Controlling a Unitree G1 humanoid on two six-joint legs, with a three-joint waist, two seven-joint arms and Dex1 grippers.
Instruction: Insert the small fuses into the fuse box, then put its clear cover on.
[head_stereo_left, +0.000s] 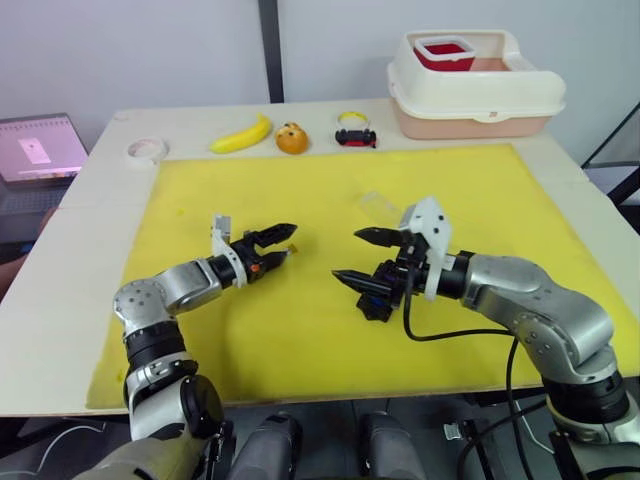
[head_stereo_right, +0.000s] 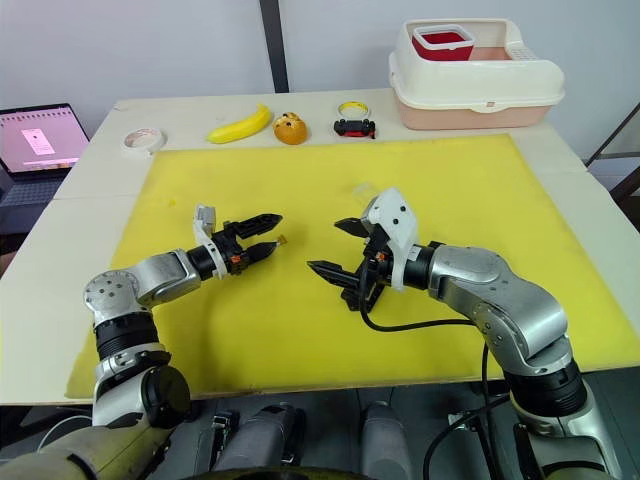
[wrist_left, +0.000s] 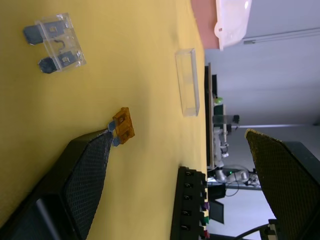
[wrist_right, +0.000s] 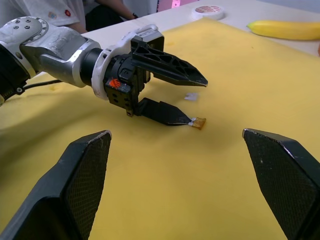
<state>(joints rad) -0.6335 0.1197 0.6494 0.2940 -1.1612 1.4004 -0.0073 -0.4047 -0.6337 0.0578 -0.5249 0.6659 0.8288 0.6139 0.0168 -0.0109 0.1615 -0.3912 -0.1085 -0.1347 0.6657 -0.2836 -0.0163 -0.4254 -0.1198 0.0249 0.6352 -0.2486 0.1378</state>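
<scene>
Left gripper (head_stereo_left: 283, 242) fingers spread wide, nothing clamped. Lower finger tip (wrist_right: 181, 119) sits right at a tiny orange-amber plastic fuse (wrist_right: 199, 122) lying on the yellow foam mat (head_stereo_left: 300, 330); can't tell if it's actually touching. A clear grey-tinted fuse with two metal blades (wrist_left: 55, 42) lies on the mat just beyond it.

Right gripper (head_stereo_left: 352, 255) also released, fingers far apart, holding nothing. It hovers at mat centre, facing the left gripper, with the small black rectangular slotted fuse box (head_stereo_left: 382, 295) directly under the wrist, at about 4 o'clock from the fingertips. Left wrist view shows a row of slots on the box, coloured fuses seated at its near end.

Small transparent rectangular plastic cover (head_stereo_left: 377, 208) lies flat on the mat at 12 o'clock from the right gripper, close by, apart from the box.
</scene>
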